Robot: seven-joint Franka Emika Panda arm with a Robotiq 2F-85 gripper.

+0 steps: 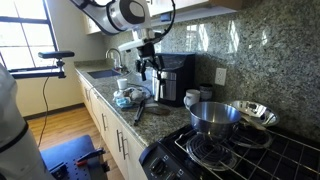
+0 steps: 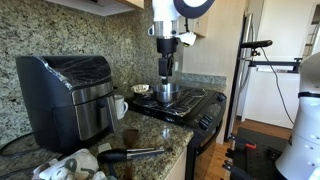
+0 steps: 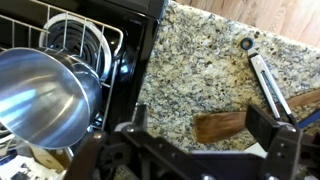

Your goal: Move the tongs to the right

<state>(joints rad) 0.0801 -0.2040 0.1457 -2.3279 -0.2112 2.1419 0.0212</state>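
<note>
Gripper (image 3: 200, 135) hovers above the granite counter (image 3: 200, 60), jaws wide apart, holding nothing. Tongs (image 3: 271, 85) lie flat on the counter, across a wooden utensil (image 3: 228, 125). Risk: a misaligned descent closes on the wood, or the slim arms slip out.

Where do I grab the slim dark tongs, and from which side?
Take the slim dark grey-black tongs around mid-length, straight down from above. They lie flat on the speckled granite counter with both narrow arms close together, so the open tool, turned across their length, should span them. Watch for the brown wooden piece crossing under their middle.
</note>
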